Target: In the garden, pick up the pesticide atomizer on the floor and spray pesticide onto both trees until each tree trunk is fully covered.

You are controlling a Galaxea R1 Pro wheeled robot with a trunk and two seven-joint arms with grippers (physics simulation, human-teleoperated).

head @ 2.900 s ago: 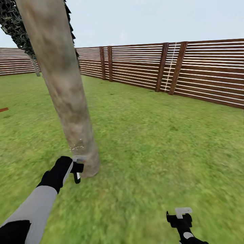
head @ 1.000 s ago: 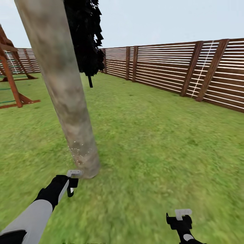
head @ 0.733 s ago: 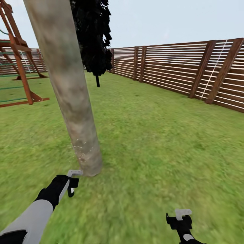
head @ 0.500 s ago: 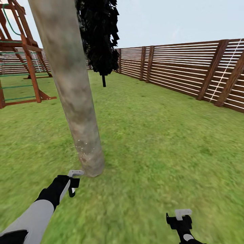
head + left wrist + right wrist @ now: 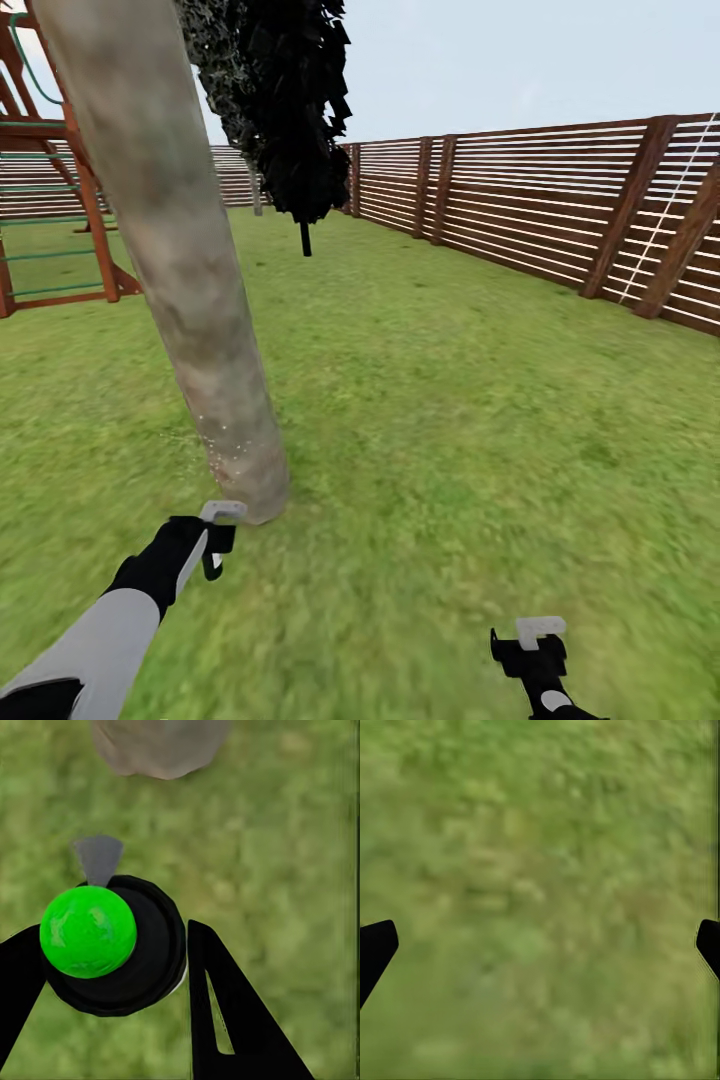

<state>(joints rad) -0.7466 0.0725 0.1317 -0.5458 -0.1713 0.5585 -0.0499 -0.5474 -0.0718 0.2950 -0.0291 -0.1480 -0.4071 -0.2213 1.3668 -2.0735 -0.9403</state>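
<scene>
The left gripper [image 5: 105, 975] grips the pesticide atomizer [image 5: 112, 945], a black body with a bright green cap and grey nozzle, aimed at the base of the tree trunk [image 5: 190, 290] just ahead. The robot would do well to keep the nozzle square on the bark and sweep upward. The right gripper [image 5: 540, 945] hangs spread wide over grass [image 5: 470, 420]. Beyond stands the fence [image 5: 560, 195].

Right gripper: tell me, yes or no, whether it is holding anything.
No: the right gripper is open, its fingertips wide apart over bare grass.
</scene>
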